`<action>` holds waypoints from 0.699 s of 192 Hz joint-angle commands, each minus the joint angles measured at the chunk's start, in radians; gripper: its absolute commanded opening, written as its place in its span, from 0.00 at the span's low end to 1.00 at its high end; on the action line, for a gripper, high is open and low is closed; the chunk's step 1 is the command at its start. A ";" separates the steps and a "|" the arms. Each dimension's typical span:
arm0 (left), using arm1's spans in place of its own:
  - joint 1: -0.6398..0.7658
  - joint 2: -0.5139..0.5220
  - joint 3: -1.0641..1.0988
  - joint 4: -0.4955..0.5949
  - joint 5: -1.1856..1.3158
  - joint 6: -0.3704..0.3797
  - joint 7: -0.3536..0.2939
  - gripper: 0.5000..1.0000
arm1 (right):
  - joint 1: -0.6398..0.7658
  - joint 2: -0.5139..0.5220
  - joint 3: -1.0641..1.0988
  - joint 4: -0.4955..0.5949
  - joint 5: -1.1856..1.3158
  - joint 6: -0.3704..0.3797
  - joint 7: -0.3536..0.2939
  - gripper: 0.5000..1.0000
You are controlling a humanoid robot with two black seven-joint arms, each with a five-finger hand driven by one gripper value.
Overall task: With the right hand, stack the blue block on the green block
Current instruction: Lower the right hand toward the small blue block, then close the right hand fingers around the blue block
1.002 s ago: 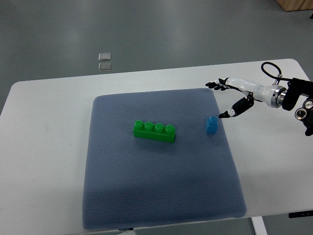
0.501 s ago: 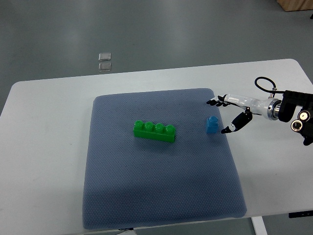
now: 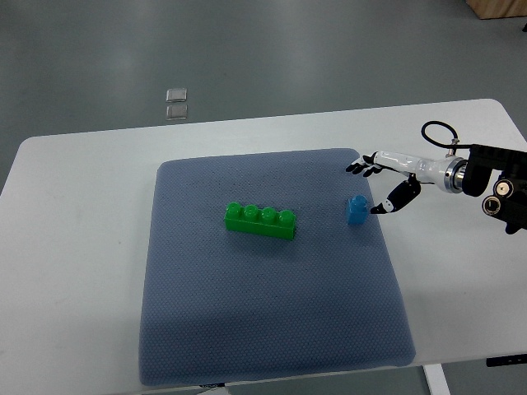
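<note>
The right robot hand (image 3: 380, 183) is reaching in from the right edge of the surface (image 3: 74, 247), its fingers spread wide and holding nothing. It is hovering just beside the blue block (image 3: 356, 210), which is sitting near the right edge of the grey mat (image 3: 272, 329). The green block (image 3: 260, 220) is lying near the mat's middle, well apart from the blue one.

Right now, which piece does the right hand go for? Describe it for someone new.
On the white table lies a grey-blue mat. Near its right edge, beside the open right hand, stands the blue block: small, single, unlike the long green block mid-mat.
</note>
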 commanded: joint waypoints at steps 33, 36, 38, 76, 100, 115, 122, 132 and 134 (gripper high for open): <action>0.000 0.000 -0.001 0.000 0.000 0.000 0.000 1.00 | 0.009 0.000 -0.017 0.010 -0.007 0.017 0.003 0.59; 0.000 0.000 -0.001 0.000 0.000 0.000 0.000 1.00 | 0.009 -0.002 -0.019 0.010 -0.007 0.018 0.003 0.59; 0.000 0.000 -0.001 0.000 0.000 0.000 0.000 1.00 | 0.007 -0.002 -0.020 0.010 -0.007 0.018 0.003 0.59; 0.000 0.000 0.001 0.000 0.000 0.000 0.000 1.00 | 0.009 0.000 -0.051 0.015 -0.008 0.015 0.005 0.59; 0.000 0.000 0.001 0.000 0.000 0.000 0.000 1.00 | 0.011 0.003 -0.051 0.013 -0.008 0.009 0.002 0.56; -0.001 0.000 0.001 0.000 0.000 0.000 0.000 1.00 | 0.014 0.006 -0.051 0.013 -0.008 0.008 0.000 0.54; -0.001 0.000 0.001 0.000 0.000 0.000 0.000 1.00 | 0.015 0.008 -0.051 0.013 -0.008 0.008 0.000 0.54; -0.001 0.000 -0.001 0.000 0.000 0.000 0.000 1.00 | 0.015 0.008 -0.051 0.013 -0.008 0.008 0.000 0.54; -0.001 0.000 0.001 0.000 0.000 0.000 0.000 1.00 | 0.015 0.008 -0.051 0.013 -0.008 0.006 0.000 0.54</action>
